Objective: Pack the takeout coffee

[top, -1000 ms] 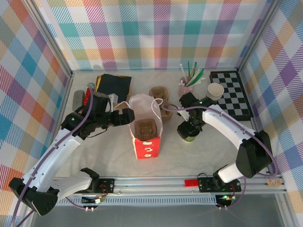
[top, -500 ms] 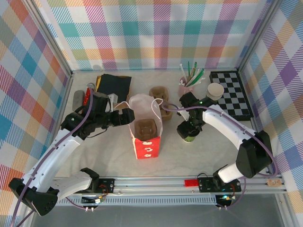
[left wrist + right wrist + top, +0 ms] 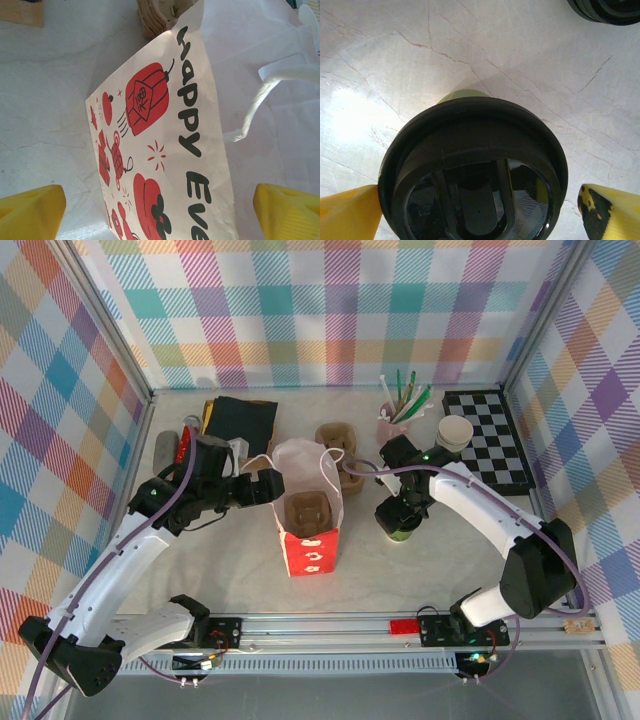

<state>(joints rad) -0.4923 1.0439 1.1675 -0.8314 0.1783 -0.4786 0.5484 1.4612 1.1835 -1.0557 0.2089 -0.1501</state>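
Takeout coffee (image 3: pixel 404 530) stands upright on the tabletop (image 3: pixel 220 570), a little to the right of the paper bag (image 3: pixel 305 540) and not yet inside it. The right end effector (image 3: pixel 400 512) hangs directly over it with its jaws spread wide to either side of the black lid (image 3: pixel 472 165). One yellow finger sits just beside the rim and the other stands a bit apart, so nothing is gripped. That straddle looks like the line-up for a squeeze on the lid or the body below it.

The left end effector (image 3: pixel 262 488) is likewise wide open, holding nothing, with the bag's printed side wall lying between its fingers. My guess is it waits there to steady the bag or keep its mouth spread for the cup.

The lid is smooth, glossy plastic, round with a raised rim, and the cup's green paper body tapers away beneath it. The bag is thin white paper printed with red lanterns and black lettering, with a twisted white cord handle (image 3: pixel 260 100). A brown moulded-pulp cup carrier (image 3: pixel 305 508) sits inside it. The tabletop is pale with fine, marble-like veins.
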